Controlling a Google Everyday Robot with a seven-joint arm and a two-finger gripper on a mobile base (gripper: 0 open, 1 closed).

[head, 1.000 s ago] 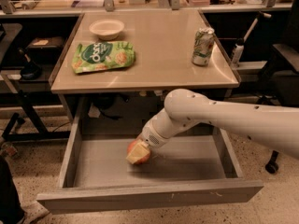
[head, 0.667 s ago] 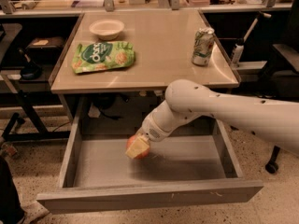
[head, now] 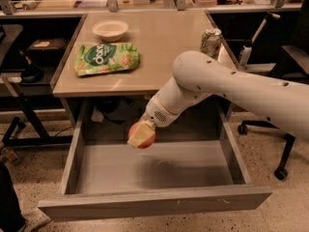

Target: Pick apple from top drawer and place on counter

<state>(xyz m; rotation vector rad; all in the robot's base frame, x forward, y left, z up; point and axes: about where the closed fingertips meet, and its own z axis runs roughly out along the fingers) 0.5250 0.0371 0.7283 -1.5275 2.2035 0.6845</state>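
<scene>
The apple (head: 143, 139) is red-orange and is held in my gripper (head: 140, 135), whose pale fingers (head: 138, 134) close around it. It hangs in the air above the back left part of the open top drawer (head: 159, 170), just below the front edge of the counter (head: 159, 37). My white arm (head: 227, 83) reaches in from the right, across the counter's front right corner. The drawer's flat grey bottom holds nothing else that shows.
On the counter lie a green snack bag (head: 106, 58) at the left, a white bowl (head: 110, 30) behind it and a soda can (head: 211, 42) at the right, partly behind my arm. An office chair's base (head: 280, 153) stands to the right of the drawer.
My gripper has lifted the apple from near the drawer bottom up and a little back, toward the counter's front edge. The arm has risen with it.
</scene>
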